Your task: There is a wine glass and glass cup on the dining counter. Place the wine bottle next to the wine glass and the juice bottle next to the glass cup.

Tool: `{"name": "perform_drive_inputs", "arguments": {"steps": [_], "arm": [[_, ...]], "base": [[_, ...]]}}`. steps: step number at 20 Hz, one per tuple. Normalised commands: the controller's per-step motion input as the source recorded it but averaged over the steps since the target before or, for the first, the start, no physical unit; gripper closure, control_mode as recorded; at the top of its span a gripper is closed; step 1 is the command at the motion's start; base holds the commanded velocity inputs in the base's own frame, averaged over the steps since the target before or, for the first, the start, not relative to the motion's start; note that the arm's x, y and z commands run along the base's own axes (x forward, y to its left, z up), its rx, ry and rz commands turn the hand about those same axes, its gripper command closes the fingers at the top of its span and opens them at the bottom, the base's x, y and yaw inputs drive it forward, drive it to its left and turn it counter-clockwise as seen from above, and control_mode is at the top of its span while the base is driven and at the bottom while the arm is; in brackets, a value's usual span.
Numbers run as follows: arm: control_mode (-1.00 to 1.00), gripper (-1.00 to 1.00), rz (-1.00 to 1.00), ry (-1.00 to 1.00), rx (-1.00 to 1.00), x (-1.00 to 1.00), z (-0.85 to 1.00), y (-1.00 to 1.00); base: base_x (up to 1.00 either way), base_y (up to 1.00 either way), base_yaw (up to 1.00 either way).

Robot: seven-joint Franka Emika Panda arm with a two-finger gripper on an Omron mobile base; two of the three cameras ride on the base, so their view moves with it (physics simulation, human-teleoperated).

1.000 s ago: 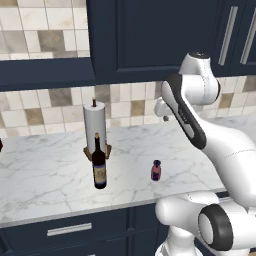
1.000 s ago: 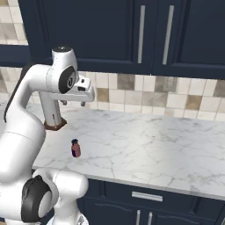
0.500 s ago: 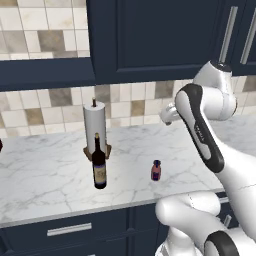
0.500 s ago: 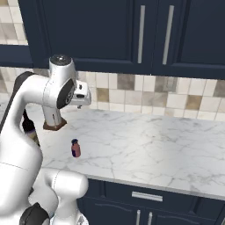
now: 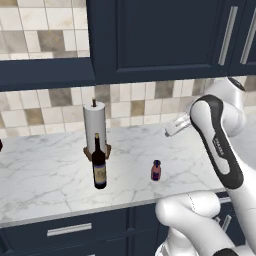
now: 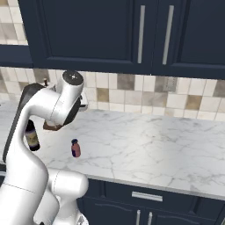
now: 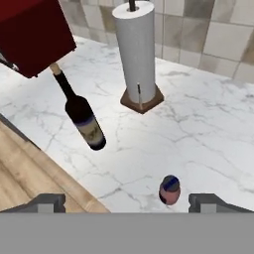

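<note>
My gripper [image 7: 127, 202] hangs spread, empty, high above the juice bottle [image 7: 169, 189]. Risk: descending off-centre tips it (small, light), or swinging clips the wine bottle [image 7: 84, 119] nearby.

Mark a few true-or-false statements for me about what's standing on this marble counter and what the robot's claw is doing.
1. The wine bottle stands upright in front of the paper towel roll. True.
2. The juice bottle is taller than the wine bottle. False: it is far shorter.
3. The gripper is clamped on the juice bottle. False: its fingers are wide apart, holding nothing.
4. Both bottles stand apart on the counter. True.
</note>
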Motion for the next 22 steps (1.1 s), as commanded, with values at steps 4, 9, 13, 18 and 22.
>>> {"name": "perform_drive_inputs", "arguments": {"steps": [4,9,13,18,22], "arm": [[-1.00,-1.00,0.12,-0.01,0.00,-0.21,-0.13,0.14],[-1.00,-1.00,0.10,0.00,-0.05,-0.06,-0.14,0.09],[-1.00,-1.00,0.26,-0.08,-0.01,-0.08,-0.12,0.13],[-1.00,-1.00,0.27,-0.14,0.00,-0.19,-0.07,0.16],[-1.00,-1.00,0.21,-0.18,-0.02,-0.12,-0.08,0.20]], "base": [[0.00,0.00,0.00],[0.00,0.00,0.00],[0.00,0.00,0.00],[0.00,0.00,0.00],[0.00,0.00,0.00]]}}
